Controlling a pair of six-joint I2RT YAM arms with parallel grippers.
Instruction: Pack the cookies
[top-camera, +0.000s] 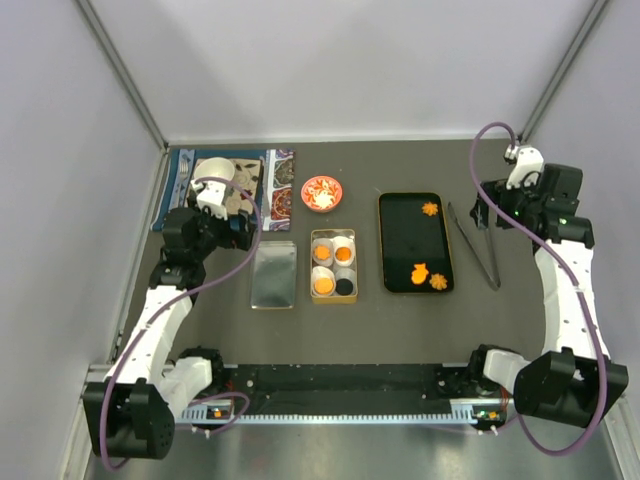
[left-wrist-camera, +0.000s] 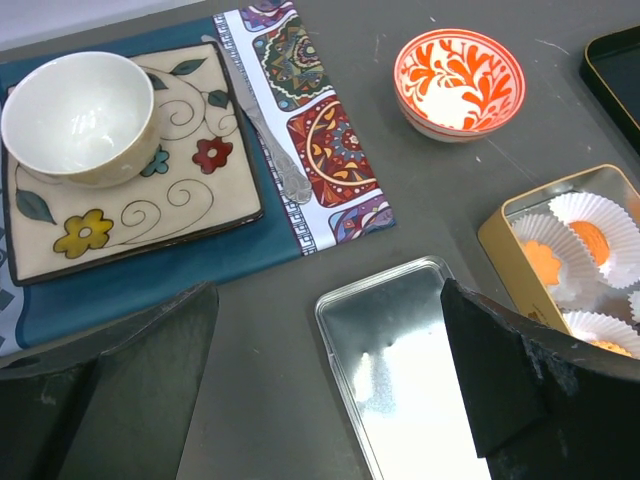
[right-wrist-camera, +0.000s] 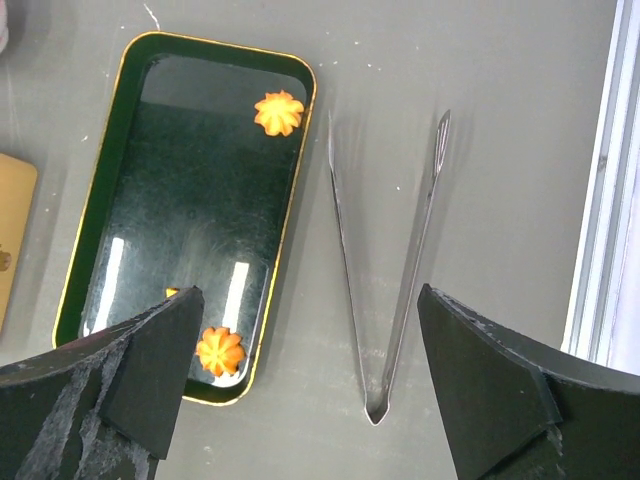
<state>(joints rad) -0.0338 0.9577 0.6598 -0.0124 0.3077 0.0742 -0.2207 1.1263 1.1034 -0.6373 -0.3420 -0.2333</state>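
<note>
Three orange cookies lie in the black tray (top-camera: 400, 240): a flower (top-camera: 429, 209) at the far end, and a leaf shape (top-camera: 420, 271) and a flower (top-camera: 438, 281) at the near end. The gold tin (top-camera: 334, 298) holds paper cups with three orange cookies (top-camera: 323, 286) and one black cookie (top-camera: 345, 286). My left gripper (top-camera: 238, 232) is open and empty above the silver lid (left-wrist-camera: 400, 370). My right gripper (right-wrist-camera: 310, 295) is open and empty above the metal tongs (right-wrist-camera: 373, 410), right of the tray (right-wrist-camera: 180, 190). Two flower cookies (right-wrist-camera: 279, 112) (right-wrist-camera: 220, 351) show there.
A red-and-white dish (top-camera: 322, 193) stands behind the tin. A placemat (left-wrist-camera: 330, 160) at the back left carries a square plate (left-wrist-camera: 150, 220), a white bowl (left-wrist-camera: 78, 115), a fork and a knife (left-wrist-camera: 270, 130). The tongs (top-camera: 473, 243) lie right of the tray. Walls enclose the table.
</note>
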